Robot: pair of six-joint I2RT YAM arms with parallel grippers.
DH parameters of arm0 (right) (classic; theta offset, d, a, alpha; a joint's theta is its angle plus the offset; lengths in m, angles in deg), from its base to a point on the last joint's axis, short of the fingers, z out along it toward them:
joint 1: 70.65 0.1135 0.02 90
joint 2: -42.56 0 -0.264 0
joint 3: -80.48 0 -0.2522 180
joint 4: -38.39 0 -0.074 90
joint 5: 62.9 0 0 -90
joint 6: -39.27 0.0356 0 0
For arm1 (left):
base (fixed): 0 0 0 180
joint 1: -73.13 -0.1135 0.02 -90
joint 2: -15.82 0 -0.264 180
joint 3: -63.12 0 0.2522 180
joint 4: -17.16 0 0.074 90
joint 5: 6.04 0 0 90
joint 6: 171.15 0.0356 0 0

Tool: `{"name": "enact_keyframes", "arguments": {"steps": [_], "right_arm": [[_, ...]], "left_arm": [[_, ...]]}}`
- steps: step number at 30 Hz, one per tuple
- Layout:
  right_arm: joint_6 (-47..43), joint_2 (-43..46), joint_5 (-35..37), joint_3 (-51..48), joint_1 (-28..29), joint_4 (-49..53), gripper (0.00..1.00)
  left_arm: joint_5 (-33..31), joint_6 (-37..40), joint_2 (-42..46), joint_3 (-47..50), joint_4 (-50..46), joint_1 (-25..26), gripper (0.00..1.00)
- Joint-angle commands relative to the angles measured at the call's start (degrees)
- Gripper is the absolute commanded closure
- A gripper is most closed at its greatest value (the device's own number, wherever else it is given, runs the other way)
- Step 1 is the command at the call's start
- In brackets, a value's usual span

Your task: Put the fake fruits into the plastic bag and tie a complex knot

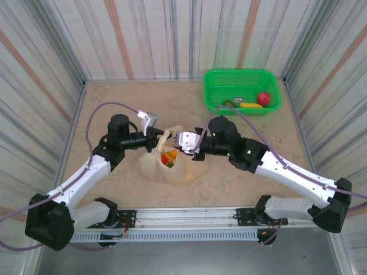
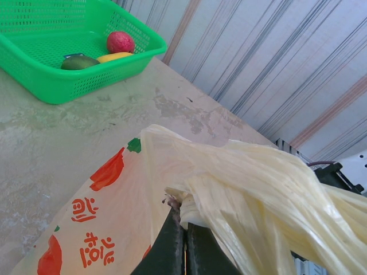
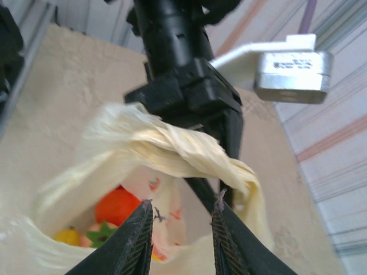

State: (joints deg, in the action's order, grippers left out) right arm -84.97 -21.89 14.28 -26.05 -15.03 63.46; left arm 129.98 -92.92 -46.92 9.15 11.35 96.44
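The plastic bag (image 1: 172,172) stands at the table's middle, cream with red-orange prints (image 2: 103,217). Fake fruits show through its mouth (image 1: 168,158): an orange round (image 3: 116,205), a small yellow piece (image 3: 70,236) and a green-leafed one (image 3: 103,234). My left gripper (image 1: 159,138) (image 2: 184,215) is shut on the bag's bunched handle (image 2: 258,195), holding it up. The handle runs as a twisted strand (image 3: 172,143) across to the left fingers (image 3: 232,134); I cannot tell whether this is a knot. My right gripper (image 1: 179,144) (image 3: 182,206) is open just below that strand, with nothing between its fingers.
A green basket (image 1: 241,80) (image 2: 51,86) sits at the back right, holding a red fruit (image 1: 263,98), a yellow banana (image 1: 250,105) and a green piece (image 1: 229,104). Striped walls close in the table on three sides. Bare tabletop lies around the bag.
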Motion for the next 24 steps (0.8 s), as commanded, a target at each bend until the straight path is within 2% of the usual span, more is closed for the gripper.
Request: {"name": "enact_keyframes", "arguments": {"steps": [1,6,24], "right_arm": [[11.24,1.43,1.01,-3.21,1.87,-8.58,0.69],[12.67,-1.64,1.88,-5.21,4.77,-11.8,0.7],[14.38,-10.17,-0.46,-3.2,4.41,-16.52,0.7]], "left_arm": [[-0.14,1.43,0.75,-0.62,0.5,-0.2,1.0],[-0.07,1.3,0.67,-0.66,0.66,-0.24,1.0],[0.03,0.52,1.12,-0.28,1.27,-0.2,1.0]]}}
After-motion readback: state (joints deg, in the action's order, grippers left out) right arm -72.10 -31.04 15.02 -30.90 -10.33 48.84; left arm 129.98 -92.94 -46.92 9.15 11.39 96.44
